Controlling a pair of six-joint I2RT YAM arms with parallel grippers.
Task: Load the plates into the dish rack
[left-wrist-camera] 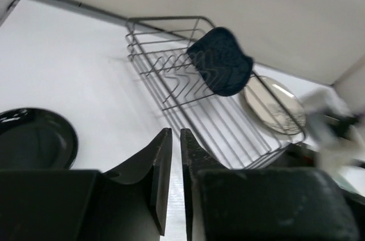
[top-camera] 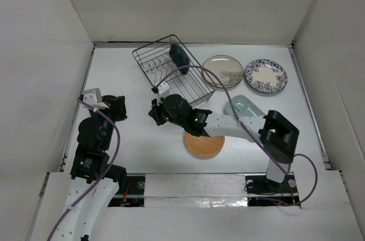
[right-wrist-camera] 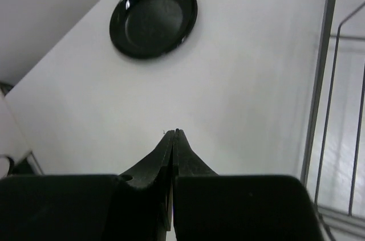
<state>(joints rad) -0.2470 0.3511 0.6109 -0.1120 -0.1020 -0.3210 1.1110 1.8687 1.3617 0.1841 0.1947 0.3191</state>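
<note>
The wire dish rack stands at the back centre. The dark blue leaf-shaped plate stands upright in it, and both also show in the left wrist view: rack, plate. The beige dark-rimmed plate and the white blue-floral plate lie right of the rack. The pale green plate and the orange-tan woven plate lie partly under my right arm. My right gripper is shut and empty, just in front of the rack. My left gripper is empty, its jaws a thin slit apart, at the left.
A round black dish lies on the white table ahead of my right gripper and left of my left gripper; I cannot make it out in the top view. White walls enclose the table. The rack's edge is to my right gripper's right.
</note>
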